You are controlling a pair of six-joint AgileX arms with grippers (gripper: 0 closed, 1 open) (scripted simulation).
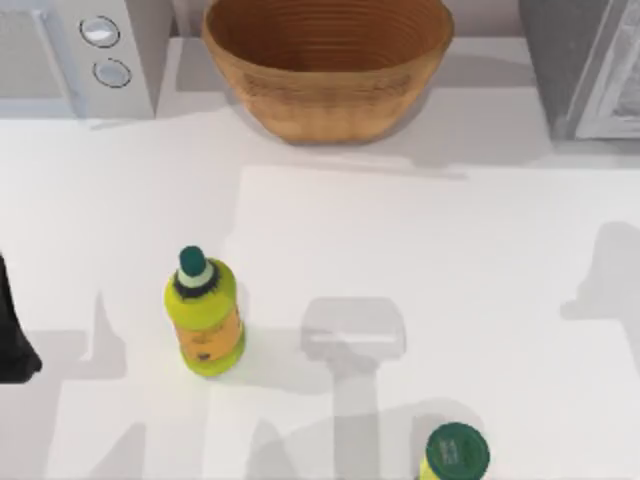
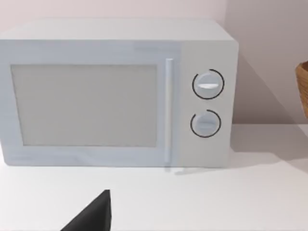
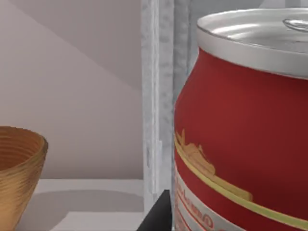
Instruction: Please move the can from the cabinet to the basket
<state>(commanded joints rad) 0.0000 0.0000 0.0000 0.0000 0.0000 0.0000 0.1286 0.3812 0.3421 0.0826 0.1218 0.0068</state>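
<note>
can close before right wrist camera, beside cabinet frame | right claw state: cannot tell | left arm parked near microwave | basket left of cabinet | risk: can clips frame, likely slips

Nothing I can actually read here. The can has pale lettering low down, too cut off. The bottle label's just a smudge.

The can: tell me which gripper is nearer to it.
Right. In the right wrist view the can looms right at that gripper, beside the cabinet. The left arm sits at the table's left edge, facing the microwave.
</note>
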